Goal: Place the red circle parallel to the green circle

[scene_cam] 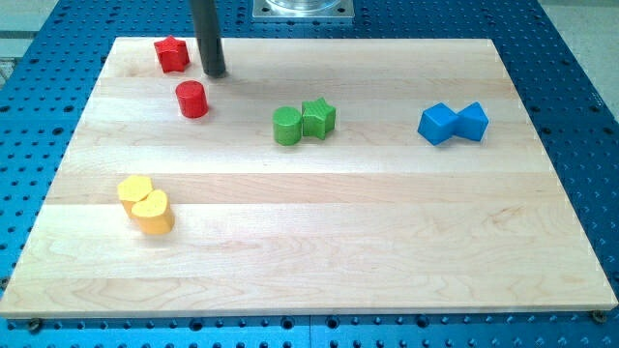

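Note:
The red circle (192, 99) stands on the wooden board at the view's upper left. The green circle (287, 126) stands near the board's middle top, touching a green star (318, 118) on its right. My tip (215, 72) rests on the board just above and to the right of the red circle, a small gap apart. A red star (171, 54) lies to the left of the rod.
Two yellow blocks, a heart (135, 189) and another (152, 213), touch at the view's lower left. Two blue blocks (438, 124) (473, 121) touch at the view's right. The wooden board (319, 242) lies on a blue perforated table.

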`<state>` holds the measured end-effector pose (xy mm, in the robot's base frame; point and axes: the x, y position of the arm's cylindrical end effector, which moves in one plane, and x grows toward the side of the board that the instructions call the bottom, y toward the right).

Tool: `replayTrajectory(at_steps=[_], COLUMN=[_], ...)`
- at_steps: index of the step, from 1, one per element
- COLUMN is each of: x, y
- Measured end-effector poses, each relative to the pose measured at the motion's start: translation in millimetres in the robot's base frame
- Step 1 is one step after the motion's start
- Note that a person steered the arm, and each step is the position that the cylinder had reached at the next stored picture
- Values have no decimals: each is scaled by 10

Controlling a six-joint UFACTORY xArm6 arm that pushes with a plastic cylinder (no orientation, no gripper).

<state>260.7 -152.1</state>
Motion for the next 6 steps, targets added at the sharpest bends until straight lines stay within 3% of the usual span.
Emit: replayTrajectory(at_steps=[1,2,3,4,6], x=[27,279,697,1368,1852], y=[-351,-330,-236,423,309])
